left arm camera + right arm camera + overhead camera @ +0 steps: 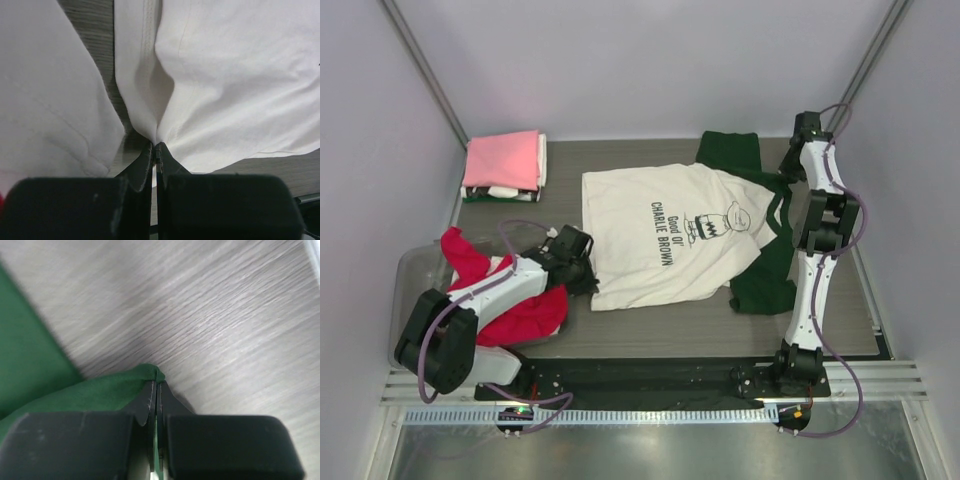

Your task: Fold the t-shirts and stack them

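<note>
Nearest, a crumpled red-magenta cloth t-shirt (525, 315) hangs over a clear plastic bin (408, 285) at the left. Just beyond, the left jaws are clamped on the puckered edge of a cream-white cloth t-shirt (650, 235). It is spread print-up mid-tabletop (650, 335), its sleeves and collar dark green, and the right jaws pinch its green shoulder. A folded pale pink t-shirt (502, 160) sits far left.

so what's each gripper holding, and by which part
Left gripper: the cream-white Charlie Brown t-shirt, pinched by a fold at its edge. Right gripper: the same t-shirt, pinched by its dark green shoulder.
</note>
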`<state>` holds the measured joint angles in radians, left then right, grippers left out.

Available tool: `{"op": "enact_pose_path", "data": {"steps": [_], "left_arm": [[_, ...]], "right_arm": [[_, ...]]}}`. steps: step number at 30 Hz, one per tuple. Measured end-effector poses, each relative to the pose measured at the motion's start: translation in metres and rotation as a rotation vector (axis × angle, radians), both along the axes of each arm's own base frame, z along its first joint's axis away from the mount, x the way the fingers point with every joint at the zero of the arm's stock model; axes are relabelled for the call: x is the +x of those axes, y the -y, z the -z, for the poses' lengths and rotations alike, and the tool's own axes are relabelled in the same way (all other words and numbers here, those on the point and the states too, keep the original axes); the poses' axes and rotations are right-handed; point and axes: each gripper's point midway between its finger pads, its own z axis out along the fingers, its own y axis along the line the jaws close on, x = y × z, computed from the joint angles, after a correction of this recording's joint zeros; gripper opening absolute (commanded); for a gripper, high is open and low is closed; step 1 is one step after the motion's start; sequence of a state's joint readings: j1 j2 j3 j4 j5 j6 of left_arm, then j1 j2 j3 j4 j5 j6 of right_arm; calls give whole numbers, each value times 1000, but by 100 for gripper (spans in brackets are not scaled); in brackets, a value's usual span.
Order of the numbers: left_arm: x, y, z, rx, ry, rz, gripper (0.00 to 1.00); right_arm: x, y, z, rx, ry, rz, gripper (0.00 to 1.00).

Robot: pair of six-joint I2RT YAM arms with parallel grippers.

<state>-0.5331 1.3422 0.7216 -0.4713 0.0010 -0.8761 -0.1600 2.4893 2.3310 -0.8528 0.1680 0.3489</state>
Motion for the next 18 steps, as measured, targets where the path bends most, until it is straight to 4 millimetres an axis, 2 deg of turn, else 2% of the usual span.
{"op": "enact_pose_path", "data": {"steps": [3,5,6,7,8,10,12,13,14,15,18], "left_arm": [[5,-3,-1,-3,-2,-9,0],[6,-8,-1,15,1,-8,0],[6,-12,0,22,-5,-19,0],[6,-14,-1,27,-4,-23,8],[6,-15,-3,27,0,-21,22],[5,-15,-8,19,10,-16,55],[7,-6,-20,-30,26,-20,65],[10,-3,-27,-43,46,-14,81],[12,-3,-33,-51,63,-13,92],[15,0,-42,-70,86,-12,99],[16,-2,-59,-78,137,-14,100]], "right_arm": [[-3,3,26,-6,-55,5,5],[-2,7,27,-16,-58,12,14],[-2,9,25,-19,-55,15,26],[0,9,20,-20,-46,18,65],[2,10,16,-18,-32,24,76],[3,12,12,-12,-23,26,83],[-3,10,7,5,-27,29,84],[-10,7,5,16,-35,34,84],[-22,5,1,25,-53,40,84],[-37,2,-2,32,-75,50,84],[-98,-14,-24,46,-130,91,84]]}}
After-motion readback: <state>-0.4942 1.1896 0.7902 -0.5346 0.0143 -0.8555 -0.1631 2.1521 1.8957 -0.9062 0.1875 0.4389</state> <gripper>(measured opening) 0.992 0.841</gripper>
